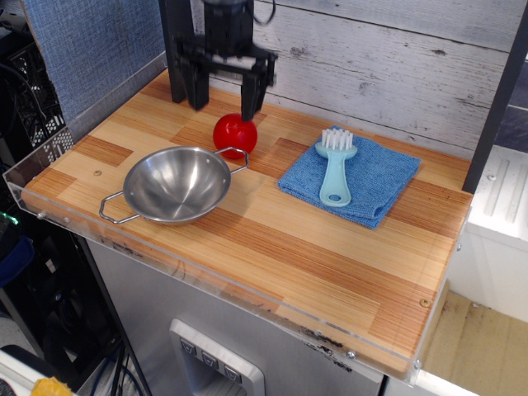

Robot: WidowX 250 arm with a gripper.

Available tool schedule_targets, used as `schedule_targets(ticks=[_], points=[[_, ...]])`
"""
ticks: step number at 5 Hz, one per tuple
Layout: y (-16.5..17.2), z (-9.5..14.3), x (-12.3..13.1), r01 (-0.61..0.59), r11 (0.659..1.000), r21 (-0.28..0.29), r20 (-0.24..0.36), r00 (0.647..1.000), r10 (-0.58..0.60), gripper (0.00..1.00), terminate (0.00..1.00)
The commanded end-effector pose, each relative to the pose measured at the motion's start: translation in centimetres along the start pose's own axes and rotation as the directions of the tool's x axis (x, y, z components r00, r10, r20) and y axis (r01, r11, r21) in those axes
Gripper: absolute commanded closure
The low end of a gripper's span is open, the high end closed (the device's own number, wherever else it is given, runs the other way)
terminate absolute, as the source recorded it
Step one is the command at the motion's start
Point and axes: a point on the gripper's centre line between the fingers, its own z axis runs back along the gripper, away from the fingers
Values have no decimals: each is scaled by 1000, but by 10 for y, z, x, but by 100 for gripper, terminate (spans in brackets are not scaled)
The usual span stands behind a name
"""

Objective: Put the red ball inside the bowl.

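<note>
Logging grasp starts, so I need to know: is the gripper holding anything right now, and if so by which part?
Nothing is held. The gripper is open just above and behind the red ball, which sits on the table beside the bowl.

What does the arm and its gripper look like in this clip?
The gripper is all black: a boxy body with a horizontal bar and two straight, flat fingers hanging from it. A thin black cable loops beside the wrist at the top edge. No markings or colour accents show.

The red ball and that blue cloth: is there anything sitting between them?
Nothing: between the red ball and the blue cloth the single camera view shows only bare wooden tabletop.
</note>
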Motion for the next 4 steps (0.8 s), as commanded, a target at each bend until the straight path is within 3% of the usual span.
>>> schedule_targets(ticks=[1, 3, 4], points=[[14, -3, 6, -22, 999, 40, -1, 1000, 22, 0, 0], [15, -12, 5, -29, 998, 51, -21, 999, 30, 0, 0], [15, -10, 5, -34, 998, 58, -5, 999, 34, 100, 0]])
